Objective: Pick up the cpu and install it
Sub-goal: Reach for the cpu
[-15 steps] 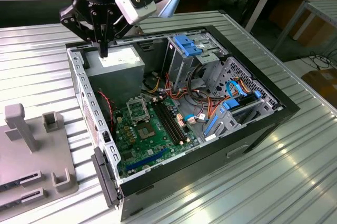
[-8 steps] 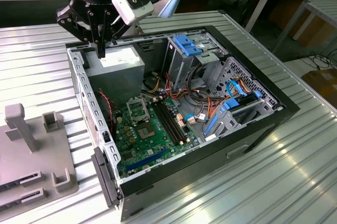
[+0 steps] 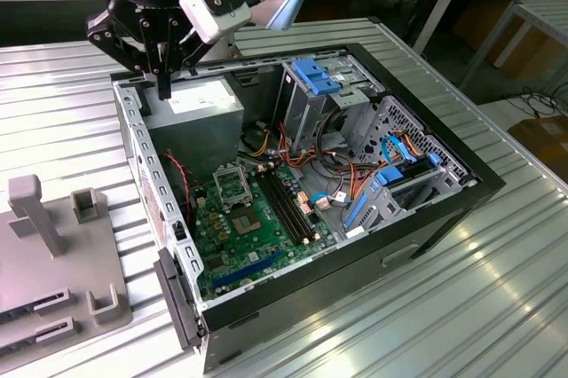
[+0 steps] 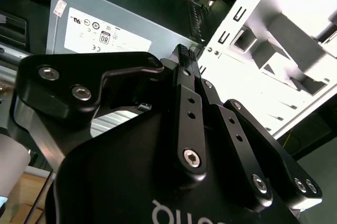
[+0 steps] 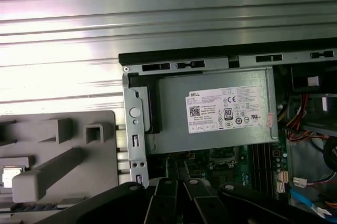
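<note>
- Gripper [image 3: 164,91]: hung above the power supply unit [image 3: 200,107], at the exterior view's left end of the open computer case [image 3: 426,236]; fingers [image 4: 181,84] pressed together with nothing between them.
- Cpu [image 5: 11,176]: pale square, lay seated in a recess of the grey fixture [image 5: 108,161], outside the case and well apart from the fingers.
- Socket frame [image 3: 232,185]: sat on the green motherboard [image 3: 240,245].
- Ribbed metal table [image 3: 497,307]: bore case and fixture.

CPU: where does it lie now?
In the first wrist view the cpu lies in a recess of the grey holder, outside the case.
</note>
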{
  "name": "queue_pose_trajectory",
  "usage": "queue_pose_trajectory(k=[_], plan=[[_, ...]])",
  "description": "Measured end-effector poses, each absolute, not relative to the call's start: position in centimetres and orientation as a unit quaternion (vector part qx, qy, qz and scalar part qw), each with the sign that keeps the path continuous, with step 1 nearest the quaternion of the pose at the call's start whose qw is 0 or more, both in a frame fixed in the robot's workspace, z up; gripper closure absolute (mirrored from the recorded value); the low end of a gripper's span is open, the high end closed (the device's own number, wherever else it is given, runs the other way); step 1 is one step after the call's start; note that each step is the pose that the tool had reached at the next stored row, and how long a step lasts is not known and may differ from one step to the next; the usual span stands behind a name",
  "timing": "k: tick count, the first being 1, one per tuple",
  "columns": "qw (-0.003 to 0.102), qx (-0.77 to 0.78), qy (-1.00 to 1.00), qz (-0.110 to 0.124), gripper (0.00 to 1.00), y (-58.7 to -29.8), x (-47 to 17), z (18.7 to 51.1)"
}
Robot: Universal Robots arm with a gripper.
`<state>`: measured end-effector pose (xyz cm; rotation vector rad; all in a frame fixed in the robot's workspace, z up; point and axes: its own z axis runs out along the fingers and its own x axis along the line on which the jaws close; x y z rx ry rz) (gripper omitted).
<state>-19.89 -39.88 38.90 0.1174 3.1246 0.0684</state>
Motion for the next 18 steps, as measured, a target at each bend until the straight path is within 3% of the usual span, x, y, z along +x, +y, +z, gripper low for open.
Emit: queue_pose_trajectory(k=[18], plan=[[0.007,0.038,0.999,0.022,0.89,-40.0,-22.1,38.8]])
